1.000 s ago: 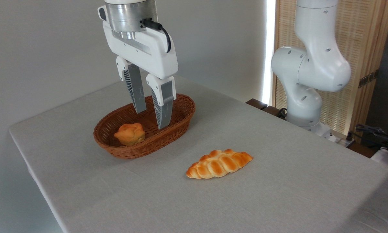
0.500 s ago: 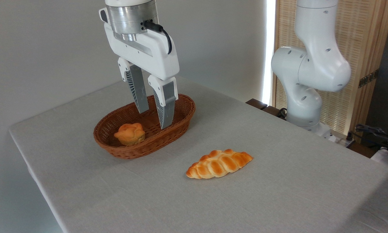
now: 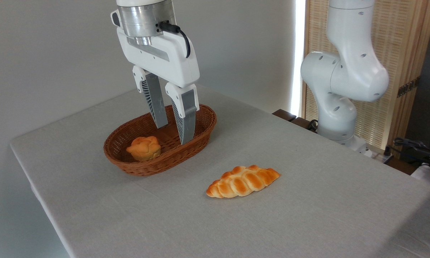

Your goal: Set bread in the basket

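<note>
Hanging over the wicker basket point(image 3: 197, 134), the claw point(image 3: 174, 132) shows its two fingers spread and empty, tips high above the basket's 3 o'clock half. A knotted bun point(image 3: 143, 148) sits inside toward 9 o'clock. On the grey tabletop point(image 3: 308, 200), a braided loaf point(image 3: 242, 181) lies at the basket's 4 o'clock.

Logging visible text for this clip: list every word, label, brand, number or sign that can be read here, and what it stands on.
None can be read.
The gripper and the arm show plain white housing with no visible lettering.
The bread, the basket, the braided loaf and the table carry no print.
The equipment at the right edge is too small to tell.
</note>
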{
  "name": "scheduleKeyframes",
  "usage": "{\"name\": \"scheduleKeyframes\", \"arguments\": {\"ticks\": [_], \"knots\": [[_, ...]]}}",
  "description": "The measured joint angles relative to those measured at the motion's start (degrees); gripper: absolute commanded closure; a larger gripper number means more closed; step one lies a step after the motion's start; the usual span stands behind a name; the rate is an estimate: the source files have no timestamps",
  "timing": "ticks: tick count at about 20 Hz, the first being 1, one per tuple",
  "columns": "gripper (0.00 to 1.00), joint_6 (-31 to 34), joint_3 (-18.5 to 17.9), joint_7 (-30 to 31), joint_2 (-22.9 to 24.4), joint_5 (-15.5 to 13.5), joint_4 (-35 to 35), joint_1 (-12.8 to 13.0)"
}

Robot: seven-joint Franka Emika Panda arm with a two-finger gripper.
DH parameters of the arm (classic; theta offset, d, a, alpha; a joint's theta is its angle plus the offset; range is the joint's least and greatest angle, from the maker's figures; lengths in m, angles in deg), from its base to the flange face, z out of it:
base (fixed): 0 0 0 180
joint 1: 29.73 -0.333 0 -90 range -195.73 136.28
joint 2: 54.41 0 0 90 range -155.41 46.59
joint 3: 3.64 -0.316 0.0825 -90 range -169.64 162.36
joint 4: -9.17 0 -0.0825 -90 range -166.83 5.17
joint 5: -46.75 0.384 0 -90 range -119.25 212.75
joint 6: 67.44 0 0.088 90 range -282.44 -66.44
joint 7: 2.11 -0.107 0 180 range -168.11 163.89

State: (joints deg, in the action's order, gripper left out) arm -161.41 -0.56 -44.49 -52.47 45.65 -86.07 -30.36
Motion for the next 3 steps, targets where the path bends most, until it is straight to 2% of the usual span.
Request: {"name": "scheduleKeyframes", "arguments": {"ticks": [3], "knots": [[0.00, 0.00, 0.00, 0.00, -0.01, 0.01, 0.00, 0.09]]}}
